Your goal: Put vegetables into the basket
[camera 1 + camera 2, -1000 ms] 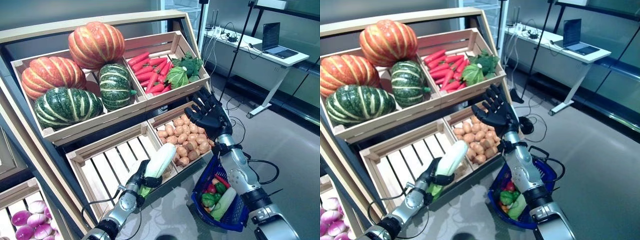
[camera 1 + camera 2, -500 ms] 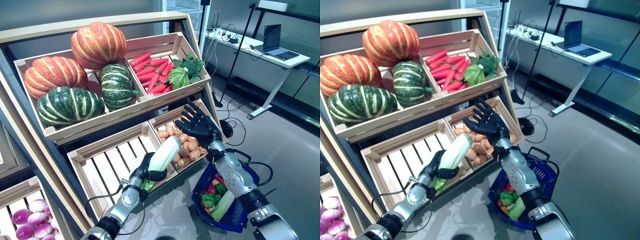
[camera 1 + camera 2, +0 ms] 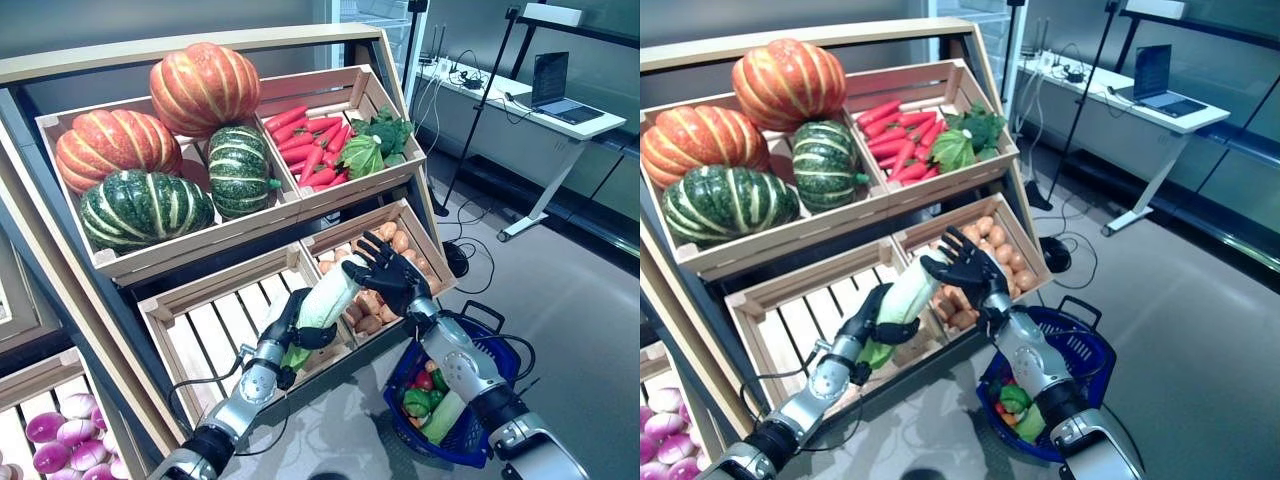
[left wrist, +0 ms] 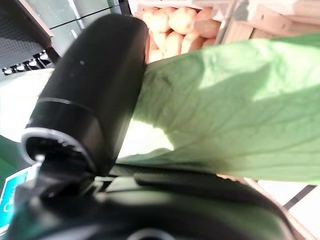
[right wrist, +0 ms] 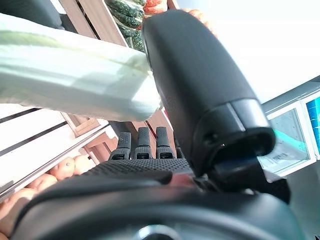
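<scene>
My left hand (image 3: 287, 333) is shut on a long white-and-green leafy vegetable (image 3: 326, 298) and holds it up in front of the stand's lower crates. Its green leaf end (image 4: 225, 110) lies against my left thumb (image 4: 90, 85). My right hand (image 3: 386, 277) is open, fingers spread, right at the vegetable's white upper end (image 5: 75, 75), which lies between its thumb (image 5: 200, 75) and its straight fingers (image 5: 141, 144). The blue basket (image 3: 487, 436) stands on the floor below my right forearm. It holds red and green vegetables (image 3: 418, 392) and a long pale one (image 3: 446, 410).
The slanted wooden stand (image 3: 330, 205) with crates rises close in front and to the left. A slatted lower crate (image 3: 215, 335) lies behind my left hand. A white desk (image 3: 540, 110) with a laptop and a dark tripod leg (image 3: 470, 130) stand at the back right on open grey floor.
My left hand has raised the vegetable up and to the right. My right hand has come down and left from in front of the upper crate to the vegetable's white end.
</scene>
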Available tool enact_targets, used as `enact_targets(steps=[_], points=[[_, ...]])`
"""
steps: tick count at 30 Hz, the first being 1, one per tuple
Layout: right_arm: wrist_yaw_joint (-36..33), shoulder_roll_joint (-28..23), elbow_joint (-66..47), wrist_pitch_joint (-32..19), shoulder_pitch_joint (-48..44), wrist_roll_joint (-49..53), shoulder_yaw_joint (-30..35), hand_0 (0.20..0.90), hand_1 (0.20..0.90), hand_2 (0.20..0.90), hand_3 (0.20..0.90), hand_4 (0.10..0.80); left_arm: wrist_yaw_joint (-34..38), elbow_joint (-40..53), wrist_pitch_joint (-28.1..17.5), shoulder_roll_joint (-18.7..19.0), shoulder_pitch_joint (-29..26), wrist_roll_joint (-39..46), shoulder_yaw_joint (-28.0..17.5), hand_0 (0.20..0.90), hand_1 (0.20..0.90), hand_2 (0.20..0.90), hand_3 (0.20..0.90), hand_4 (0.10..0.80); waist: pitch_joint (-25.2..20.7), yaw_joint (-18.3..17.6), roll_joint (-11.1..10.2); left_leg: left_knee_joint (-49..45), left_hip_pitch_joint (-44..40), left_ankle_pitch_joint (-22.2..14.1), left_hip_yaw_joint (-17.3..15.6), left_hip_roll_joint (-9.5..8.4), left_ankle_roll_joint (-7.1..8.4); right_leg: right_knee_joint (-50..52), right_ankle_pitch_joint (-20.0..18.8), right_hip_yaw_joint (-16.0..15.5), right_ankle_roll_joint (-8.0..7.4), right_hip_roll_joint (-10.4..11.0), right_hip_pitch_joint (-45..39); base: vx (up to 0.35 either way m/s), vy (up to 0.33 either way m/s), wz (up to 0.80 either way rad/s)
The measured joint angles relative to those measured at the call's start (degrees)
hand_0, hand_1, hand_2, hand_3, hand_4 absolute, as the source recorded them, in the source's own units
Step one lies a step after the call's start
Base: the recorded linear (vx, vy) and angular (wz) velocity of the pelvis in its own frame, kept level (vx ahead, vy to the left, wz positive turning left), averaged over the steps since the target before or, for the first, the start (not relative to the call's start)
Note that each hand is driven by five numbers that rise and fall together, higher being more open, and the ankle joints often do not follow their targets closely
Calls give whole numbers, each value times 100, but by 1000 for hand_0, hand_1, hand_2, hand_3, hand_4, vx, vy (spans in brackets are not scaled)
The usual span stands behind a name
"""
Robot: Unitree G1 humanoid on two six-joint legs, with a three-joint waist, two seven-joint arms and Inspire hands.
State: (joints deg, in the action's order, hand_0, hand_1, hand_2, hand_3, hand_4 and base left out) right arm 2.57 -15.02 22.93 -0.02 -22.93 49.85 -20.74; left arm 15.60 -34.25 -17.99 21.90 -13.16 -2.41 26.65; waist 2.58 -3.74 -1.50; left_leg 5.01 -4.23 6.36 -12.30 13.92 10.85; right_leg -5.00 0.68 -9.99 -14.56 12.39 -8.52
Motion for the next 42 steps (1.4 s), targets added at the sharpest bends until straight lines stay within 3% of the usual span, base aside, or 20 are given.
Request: enact_targets(steps=[13, 20, 30, 32, 33, 34, 42], points=[[220, 5, 108, 71, -11, 75, -3, 900, 900, 900, 900, 800, -30, 19, 1, 46, 0, 112, 89, 300, 300, 300, 300, 400, -1, 21, -2, 0, 12, 6, 40, 0, 0, 0, 0, -21, 0, -2, -14, -12, 0, 0], [808, 23, 169, 936, -10, 477, -310, 900, 900, 900, 900, 800, -112, 433, -42, 59, -4, 222, 115, 300, 300, 300, 300, 400, -14, 30, -26, 0, 3, 19, 83, -2, 0, 0, 0, -54, 0, -5, -62, 9, 3, 2], [1032, -44, 414, 1344, -11, 706, -283, 900, 900, 900, 900, 800, -204, 453, -49, 115, -5, 228, 180, 300, 300, 300, 300, 400, -24, 109, -40, 1, 4, 54, 117, -4, -11, -2, 1, -103, 0, -6, -88, 1, 2, 1], [1034, -29, 440, 1344, -11, 731, -285, 698, 698, 698, 698, 665, -201, 453, -49, 115, -5, 232, 181, 300, 300, 300, 300, 400, -24, 135, -41, 1, 7, 55, 119, -4, -11, -2, 1, -102, 0, -6, -85, 0, 0, 0], [1033, -26, 440, 1342, -11, 747, -284, 521, 521, 521, 521, 547, -196, 456, -49, 115, -5, 247, 181, 300, 300, 300, 300, 400, -25, 150, -42, 1, 9, 55, 121, -4, -11, -2, 1, -103, 0, -6, -86, 0, 0, 0], [1031, -25, 441, 1320, -11, 751, -283, 900, 900, 900, 900, 800, -195, 481, -50, 116, -5, 262, 183, 300, 300, 300, 300, 400, -27, 158, -45, 1, 19, 56, 127, -5, -11, -2, 1, -102, 0, -6, -82, -13, -4, 3], [1012, 24, 439, 1122, -15, 756, -294, 900, 900, 900, 900, 800, -132, 499, -49, 119, -11, 274, 190, 300, 300, 300, 300, 400, -31, 161, -51, 1, 31, 62, 145, -8, -13, -2, 1, -100, 0, -7, -84, -1, 0, 0]])
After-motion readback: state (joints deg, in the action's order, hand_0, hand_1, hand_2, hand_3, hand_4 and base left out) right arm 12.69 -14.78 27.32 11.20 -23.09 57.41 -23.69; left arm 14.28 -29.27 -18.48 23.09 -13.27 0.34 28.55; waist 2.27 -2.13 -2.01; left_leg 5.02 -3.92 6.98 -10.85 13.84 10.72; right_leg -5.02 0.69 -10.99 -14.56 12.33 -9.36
